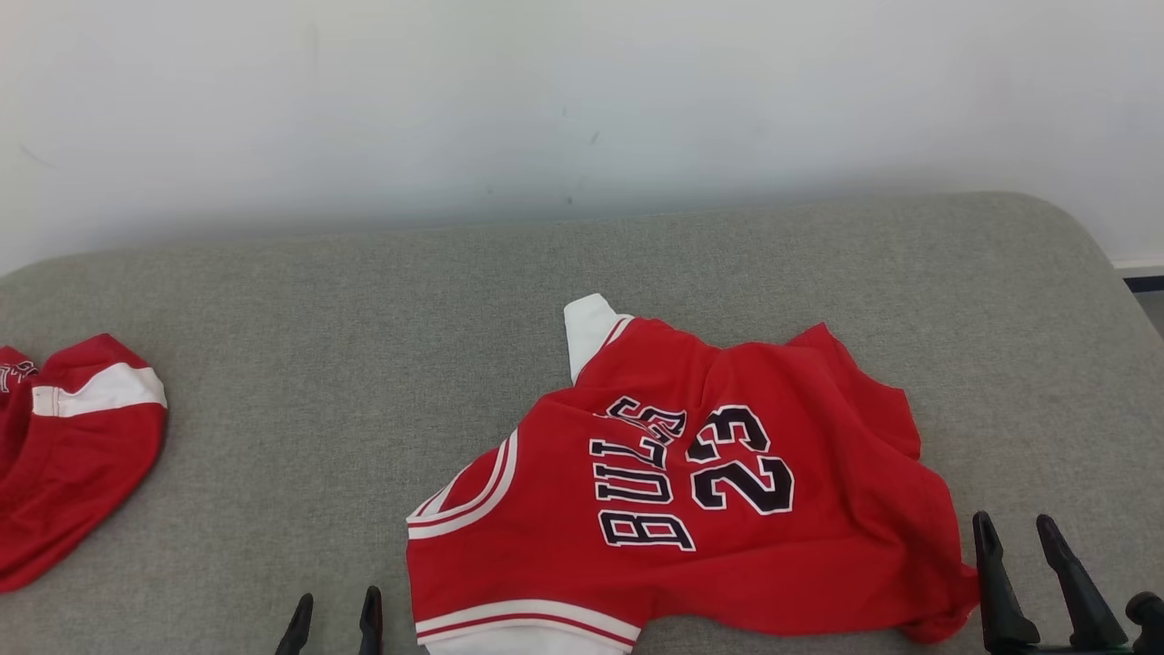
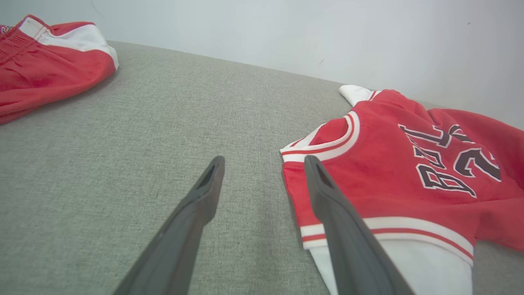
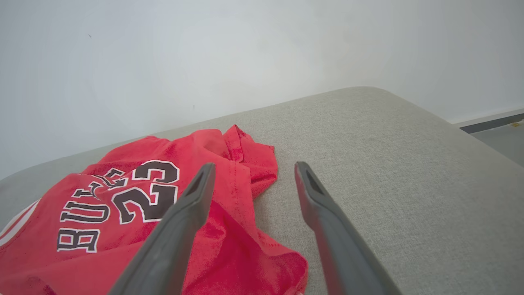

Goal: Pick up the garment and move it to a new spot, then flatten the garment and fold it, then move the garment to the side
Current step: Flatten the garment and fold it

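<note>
At lower left of head view, L gripper (image 1: 332, 620): fingers spread wide, clamped on nothing, tips pointing up-frame toward wall, low over grey cushion (image 1: 300, 382), just left of jersey (image 1: 727, 537) hem. Via L wrist cam, same L gripper (image 2: 262, 164) w/ one finger over plain cushion (image 2: 123, 164), other crossing jersey's (image 2: 380, 172) white-striped edge; contact w/ cloth impossible to tell. Centre-right of cushion: jersey itself, red, crumpled, "BULLS 23" lettering turned sideways, white piece poking toward wall, white-trimmed opening facing L side. At lower right, R gripper (image 1: 1018, 532): fingers likewise wide apart, gripping nothing, tips up-frame, just beside jersey's rumpled near-right corner. Via R wrist cam, R gripper (image 3: 251, 170) w/ one finger in front of red cloth, other over bare cushion (image 3: 389, 164). Both grippers aimed fwd, low, near cushion's front edge. Far left, well apart from jersey: second red garment (image 1: 73, 455) w/ white band. Behind everything, plain pale wall (image 1: 546, 100); past cushion's rounded right end, strip of floor (image 3: 499, 141).
</note>
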Controlling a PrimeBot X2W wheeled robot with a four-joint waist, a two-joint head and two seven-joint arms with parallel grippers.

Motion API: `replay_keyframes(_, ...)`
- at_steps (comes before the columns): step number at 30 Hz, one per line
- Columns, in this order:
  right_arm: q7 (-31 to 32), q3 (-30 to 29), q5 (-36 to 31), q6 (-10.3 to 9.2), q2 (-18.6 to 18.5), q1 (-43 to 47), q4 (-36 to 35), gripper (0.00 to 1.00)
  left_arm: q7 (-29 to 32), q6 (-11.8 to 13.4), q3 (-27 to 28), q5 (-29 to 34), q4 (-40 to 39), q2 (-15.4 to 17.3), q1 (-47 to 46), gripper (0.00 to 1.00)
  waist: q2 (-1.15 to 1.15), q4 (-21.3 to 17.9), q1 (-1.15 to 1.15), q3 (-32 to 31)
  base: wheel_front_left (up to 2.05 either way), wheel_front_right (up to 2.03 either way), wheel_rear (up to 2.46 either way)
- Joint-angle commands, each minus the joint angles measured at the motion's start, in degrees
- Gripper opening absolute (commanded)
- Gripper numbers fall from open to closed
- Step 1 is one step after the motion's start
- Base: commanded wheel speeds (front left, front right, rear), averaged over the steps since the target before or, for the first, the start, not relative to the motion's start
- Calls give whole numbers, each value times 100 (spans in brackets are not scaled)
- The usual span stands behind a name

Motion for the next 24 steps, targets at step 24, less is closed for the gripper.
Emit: replay_keyframes(24, -32, 558, -780, 9, 890, -613, -46, 100, -19, 5, -1059, -149, 2113, 682, -1719, 100, 0, -630, 0, 301, 0, 0, 0)
